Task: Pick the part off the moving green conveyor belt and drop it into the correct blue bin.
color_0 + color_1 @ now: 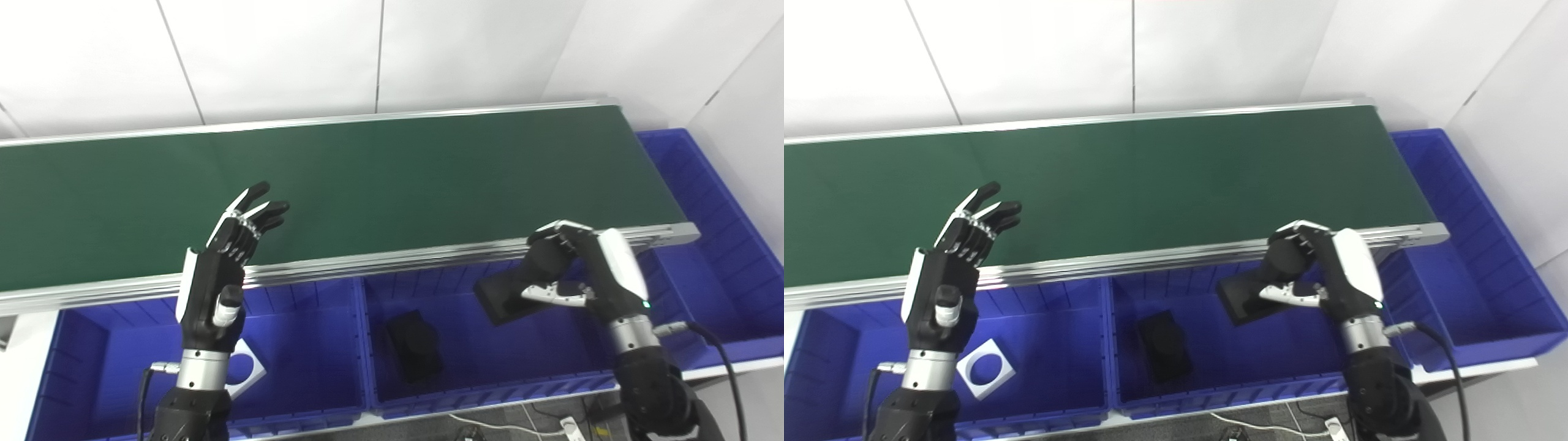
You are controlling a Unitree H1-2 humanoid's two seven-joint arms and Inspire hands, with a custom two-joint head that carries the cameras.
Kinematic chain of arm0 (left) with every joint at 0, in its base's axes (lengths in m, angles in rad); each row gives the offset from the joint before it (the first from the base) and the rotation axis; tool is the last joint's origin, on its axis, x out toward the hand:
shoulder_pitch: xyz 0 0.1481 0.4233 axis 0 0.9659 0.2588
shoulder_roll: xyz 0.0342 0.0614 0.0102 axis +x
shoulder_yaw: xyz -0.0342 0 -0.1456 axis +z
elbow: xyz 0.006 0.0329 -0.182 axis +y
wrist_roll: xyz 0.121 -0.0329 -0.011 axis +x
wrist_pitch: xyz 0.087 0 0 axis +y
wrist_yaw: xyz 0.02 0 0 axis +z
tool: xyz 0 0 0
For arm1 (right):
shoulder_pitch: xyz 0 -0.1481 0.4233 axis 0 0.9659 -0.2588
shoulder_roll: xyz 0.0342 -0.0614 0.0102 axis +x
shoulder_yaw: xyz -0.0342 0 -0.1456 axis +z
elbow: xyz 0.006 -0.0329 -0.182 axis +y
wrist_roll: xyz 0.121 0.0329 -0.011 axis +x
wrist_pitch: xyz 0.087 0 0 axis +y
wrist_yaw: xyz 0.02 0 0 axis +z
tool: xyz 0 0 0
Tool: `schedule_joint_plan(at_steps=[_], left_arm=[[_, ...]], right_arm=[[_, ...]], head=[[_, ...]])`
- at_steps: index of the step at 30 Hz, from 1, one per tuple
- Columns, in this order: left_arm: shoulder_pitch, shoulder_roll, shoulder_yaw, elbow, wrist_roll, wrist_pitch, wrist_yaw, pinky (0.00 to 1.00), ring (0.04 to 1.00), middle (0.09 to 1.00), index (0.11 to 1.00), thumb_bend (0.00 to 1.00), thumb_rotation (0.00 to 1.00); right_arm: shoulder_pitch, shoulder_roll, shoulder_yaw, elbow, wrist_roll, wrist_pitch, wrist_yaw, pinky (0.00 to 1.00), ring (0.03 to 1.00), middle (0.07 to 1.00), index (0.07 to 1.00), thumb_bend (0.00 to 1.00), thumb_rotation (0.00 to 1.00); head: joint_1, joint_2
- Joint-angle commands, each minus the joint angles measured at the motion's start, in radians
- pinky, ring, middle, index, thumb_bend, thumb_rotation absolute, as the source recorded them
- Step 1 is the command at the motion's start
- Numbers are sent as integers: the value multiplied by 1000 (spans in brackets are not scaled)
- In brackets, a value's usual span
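The right hand [572,269] grips a black part [505,297], its fingers curled over the part's top, above the middle bin [490,380]. Below and to its left in that bin lies another black part [415,344]. The left hand [229,263] hangs with fingers spread at the belt's [380,177] near edge, over the left bin [306,392], a white plate [248,367] beside its wrist.
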Motion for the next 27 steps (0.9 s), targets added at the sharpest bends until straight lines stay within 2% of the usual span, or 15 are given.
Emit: schedule_joint_plan(at_steps=[1,8,11,17,27], left_arm=[[-5,0,0,-13,-5,-30,-16,800,806,752,845,969,886],[2,1,3,-12,19,-36,-17,773,785,752,856,956,899],[3,1,2,-2,12,-49,-22,759,777,748,858,942,895],[4,-5,2,6,15,-64,-25,765,778,743,860,934,892],[17,-7,0,-4,23,-60,-23,763,778,740,860,920,910]], right_arm=[[-28,-20,13,13,-34,-59,-42,358,412,490,527,498,0],[-58,-47,75,105,-98,-54,-51,363,420,480,527,499,0],[-86,-65,127,182,-148,-49,-58,374,415,463,521,514,0],[-138,-95,206,305,-202,-88,-106,320,386,479,525,514,0],[-157,-116,252,390,-200,-115,-132,324,386,461,530,514,0]], head=[[4,1],[15,-4],[16,-7],[24,-14],[41,-20]])
